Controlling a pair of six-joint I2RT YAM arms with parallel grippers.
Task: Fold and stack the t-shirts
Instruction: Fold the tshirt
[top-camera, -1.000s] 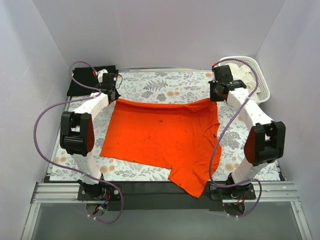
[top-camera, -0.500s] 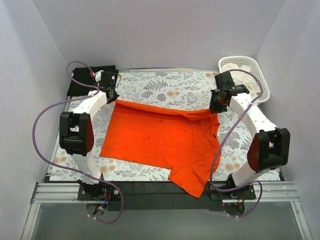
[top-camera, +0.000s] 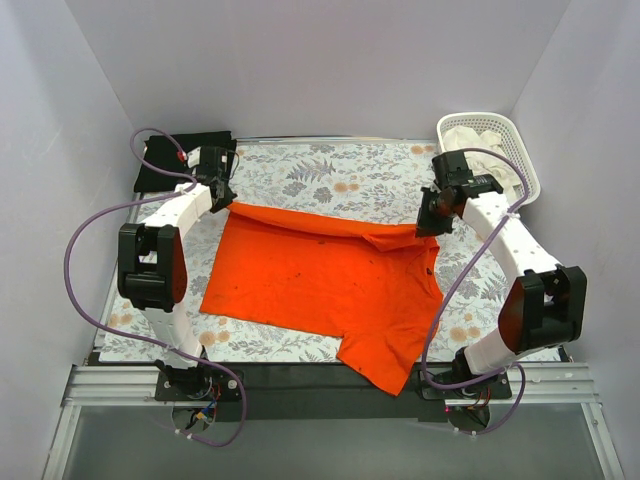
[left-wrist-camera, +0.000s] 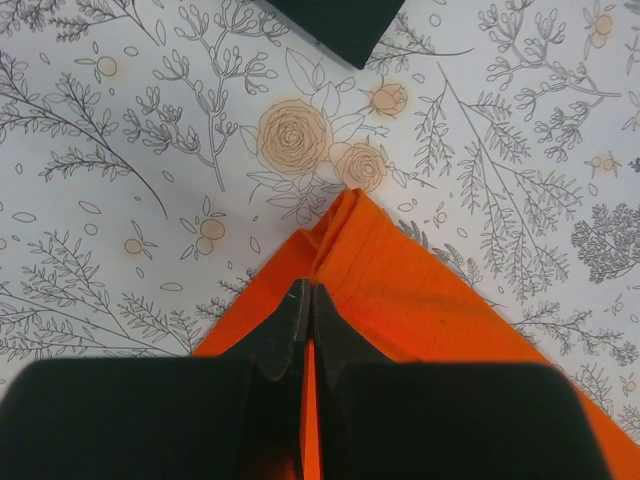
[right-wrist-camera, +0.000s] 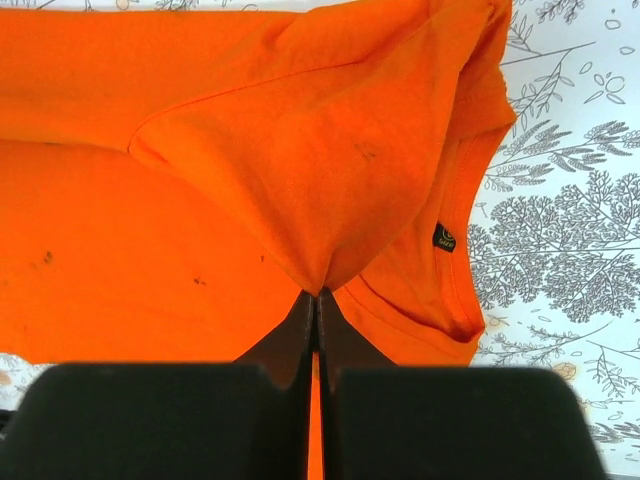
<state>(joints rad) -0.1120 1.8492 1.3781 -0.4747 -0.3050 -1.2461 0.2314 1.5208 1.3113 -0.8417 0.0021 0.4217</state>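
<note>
orange t-shirt (top-camera: 320, 285), mostly flat, far corners pinched, dark specks

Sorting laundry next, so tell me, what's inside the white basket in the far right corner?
Crumpled white cloth lies in the basket; anything beneath it is hidden.

- My right gripper (top-camera: 427, 222), jaws pinched on the orange t-shirt (top-camera: 320, 285), has come away from the table's far right corner, in toward the near edge.
- The shirt's far right corner travelled with it. It now sits doubled over the shirt's own right side, a raised fold where the cloth ran flat.
- The shirt's far edge, level before, now slants nearer toward the right, baring more floral tablecloth (top-camera: 340, 180).
- My right elbow (top-camera: 545, 305) has swung out toward the right edge and nearer me.
- The white basket (top-camera: 525, 165), partly hidden by that arm before, now shows more fully.
</note>
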